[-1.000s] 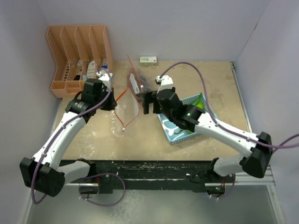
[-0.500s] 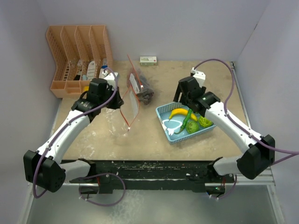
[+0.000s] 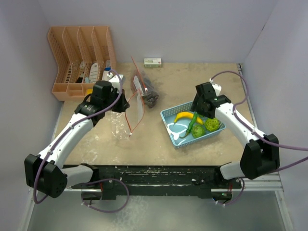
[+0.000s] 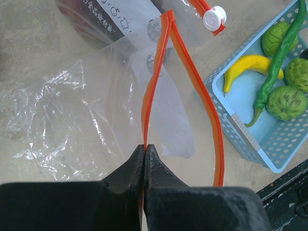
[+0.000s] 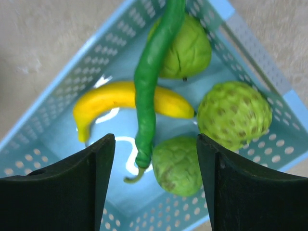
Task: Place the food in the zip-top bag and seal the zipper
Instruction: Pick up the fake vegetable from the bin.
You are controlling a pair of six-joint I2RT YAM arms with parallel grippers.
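Zipper (image 4: 155, 77) between tips of left tool (image 4: 145, 147)

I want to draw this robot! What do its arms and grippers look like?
The left arm and right arm are slim white tubes joined by chunky black joints. A thin purple cable loops along each one. The left gripper and right gripper each have two smooth, matte black fingers with rounded tips.
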